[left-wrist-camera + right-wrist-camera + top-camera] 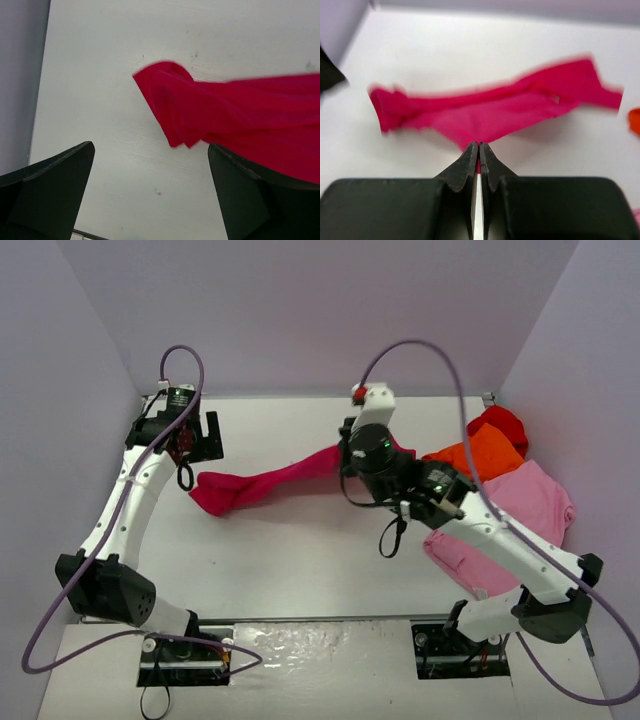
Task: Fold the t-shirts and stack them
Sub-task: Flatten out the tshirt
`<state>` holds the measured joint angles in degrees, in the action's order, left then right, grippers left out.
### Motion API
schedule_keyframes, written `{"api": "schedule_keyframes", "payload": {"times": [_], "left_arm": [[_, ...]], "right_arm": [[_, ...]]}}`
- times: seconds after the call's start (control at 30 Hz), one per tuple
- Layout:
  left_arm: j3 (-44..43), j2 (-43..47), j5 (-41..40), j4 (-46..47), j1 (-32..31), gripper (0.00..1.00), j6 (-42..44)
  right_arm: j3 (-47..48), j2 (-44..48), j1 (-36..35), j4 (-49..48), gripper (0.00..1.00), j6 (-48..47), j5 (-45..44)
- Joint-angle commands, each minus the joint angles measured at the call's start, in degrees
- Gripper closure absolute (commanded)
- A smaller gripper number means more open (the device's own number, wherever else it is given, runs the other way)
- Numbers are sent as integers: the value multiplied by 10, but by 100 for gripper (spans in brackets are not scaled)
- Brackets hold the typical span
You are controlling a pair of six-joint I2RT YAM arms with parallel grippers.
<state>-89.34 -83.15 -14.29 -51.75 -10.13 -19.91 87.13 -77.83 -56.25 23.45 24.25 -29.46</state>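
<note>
On the top camera I see the crimson shirt [262, 483] drawn out in a long twisted band across the middle of the surface [300, 560]. At the right edge the orange shirt [485, 452] is heaped between the red shirt [500, 422] and the pink shirt [520, 505], touching both.

On the left wrist camera my left tool [151, 147] hangs with its fingers spread wide above the crimson shirt's bunched end.

On the right wrist camera my right tool [478, 147] is clamped on the crimson shirt's near edge.
</note>
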Motion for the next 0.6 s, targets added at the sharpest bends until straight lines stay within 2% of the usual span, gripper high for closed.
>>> {"api": "schedule_keyframes", "payload": {"times": [0.0,0.2,0.37,0.47,0.57], "left_arm": [[-11,1,20,-23,-3,3,-9],[18,-17,73,-15,-5,3,-14],[14,-48,87,-28,-17,3,-10],[21,-50,126,-18,-21,3,-20],[35,-36,150,5,-21,3,-42]], "right_arm": [[82,32,5,34,100,-72,-122],[77,42,21,38,100,-82,-154],[78,40,70,38,100,-89,-116],[127,7,103,23,100,-130,-94],[225,-58,138,9,100,-167,-50]]}}
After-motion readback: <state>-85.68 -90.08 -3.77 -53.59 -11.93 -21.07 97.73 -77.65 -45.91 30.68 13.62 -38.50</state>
